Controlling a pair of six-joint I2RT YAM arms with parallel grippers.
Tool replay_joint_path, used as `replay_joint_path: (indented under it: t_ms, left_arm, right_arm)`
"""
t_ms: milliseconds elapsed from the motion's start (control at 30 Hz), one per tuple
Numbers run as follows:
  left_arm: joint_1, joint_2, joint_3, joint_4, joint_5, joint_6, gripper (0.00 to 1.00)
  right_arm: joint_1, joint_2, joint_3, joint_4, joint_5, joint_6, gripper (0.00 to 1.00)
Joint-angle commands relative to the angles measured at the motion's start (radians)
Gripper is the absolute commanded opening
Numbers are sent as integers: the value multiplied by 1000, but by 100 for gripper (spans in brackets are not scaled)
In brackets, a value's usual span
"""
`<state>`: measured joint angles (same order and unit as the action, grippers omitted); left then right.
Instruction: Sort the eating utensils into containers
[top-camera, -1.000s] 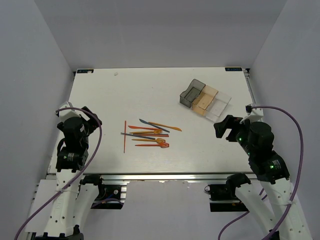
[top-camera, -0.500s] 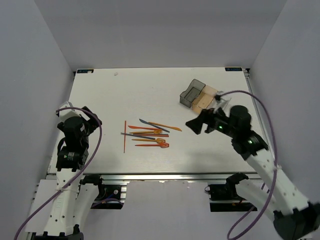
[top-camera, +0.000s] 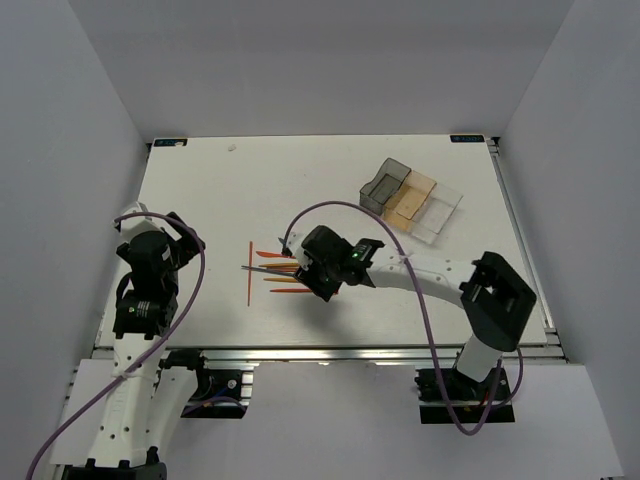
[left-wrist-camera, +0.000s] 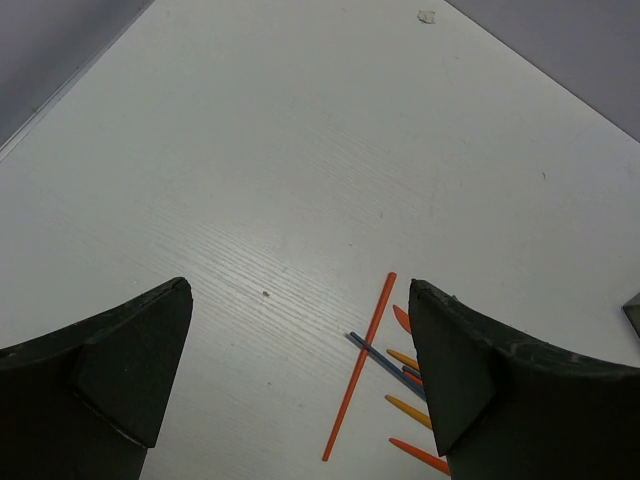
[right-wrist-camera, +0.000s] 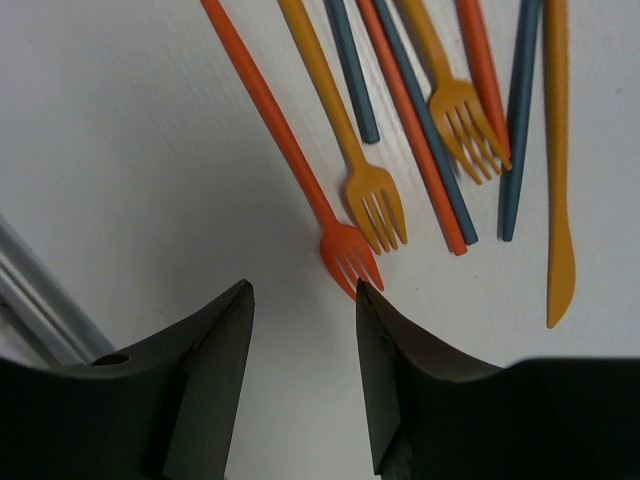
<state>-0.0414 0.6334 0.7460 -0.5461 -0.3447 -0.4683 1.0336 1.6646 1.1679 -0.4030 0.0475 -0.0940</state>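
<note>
The eating utensils (top-camera: 285, 270) lie in a loose pile at the table's middle front: orange, yellow and blue-grey forks, sticks and a knife. An orange stick (top-camera: 249, 272) lies apart on their left and also shows in the left wrist view (left-wrist-camera: 360, 365). My right gripper (top-camera: 318, 288) hovers open over the pile's right end. In the right wrist view, its gap (right-wrist-camera: 300, 300) is just beside the tines of an orange fork (right-wrist-camera: 340, 250). My left gripper (top-camera: 188, 235) is open and empty (left-wrist-camera: 297, 300), left of the pile. The containers (top-camera: 410, 198) stand at the back right.
The three bins are joined in a row: dark grey (top-camera: 385, 185), amber, then clear (top-camera: 438, 212). A yellow knife (right-wrist-camera: 558, 200) and blue-grey sticks (right-wrist-camera: 420, 110) lie beside the forks. The table's front edge rail (top-camera: 330, 347) runs close below the pile.
My right arm has swung left from the table's right side, past the bins, to above the utensil pile. The left arm has not moved.
</note>
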Motion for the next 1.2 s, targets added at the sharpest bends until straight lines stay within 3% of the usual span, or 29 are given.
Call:
replay_joint_path:
  t_ms: [0, 367, 1167]
  left_arm:
    - [0, 3, -7, 8, 19, 5, 98]
    - [0, 8, -8, 12, 33, 8, 98]
    - [-3, 19, -10, 21, 62, 17, 98]
  right_arm:
    - [22, 32, 56, -30, 90, -107, 50]
    - [54, 162, 110, -25, 61, -170, 41]
    - [43, 261, 99, 42, -10, -271, 40]
